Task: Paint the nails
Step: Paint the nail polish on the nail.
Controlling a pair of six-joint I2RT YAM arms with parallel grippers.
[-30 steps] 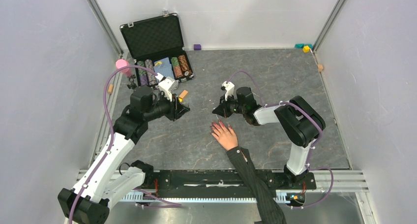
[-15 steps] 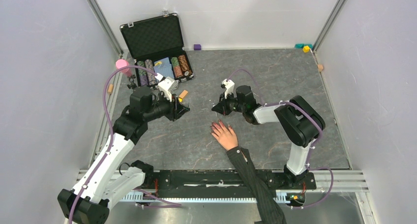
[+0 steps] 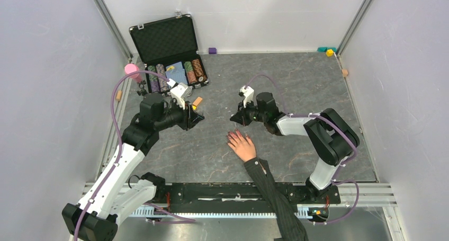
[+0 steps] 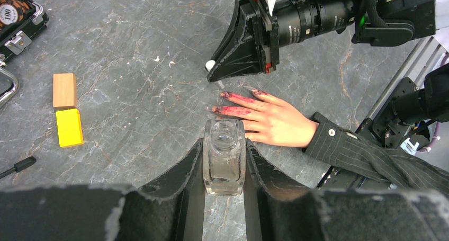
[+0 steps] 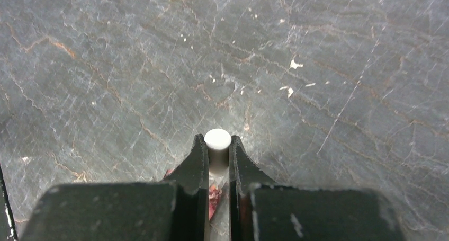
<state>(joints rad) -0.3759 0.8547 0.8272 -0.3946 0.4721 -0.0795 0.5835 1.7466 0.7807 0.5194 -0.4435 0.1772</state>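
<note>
Your left gripper (image 4: pixel 224 145) pinches a square, open-necked clear-glass bottle (image 4: pixel 224 169). Your right gripper (image 5: pixel 217 148) clamps a round white cap (image 5: pixel 217 139); the glossy, red-smeared nails (image 4: pixel 226 95) lie just beneath its jaws.

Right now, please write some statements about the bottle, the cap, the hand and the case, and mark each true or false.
1. The left end effector grips the bottle. True.
2. The bottle is capped. False: the cap sits in the right end effector.
3. The hand lies palm down on the table. True.
4. The case is shut. False: its lid stands open.
</note>
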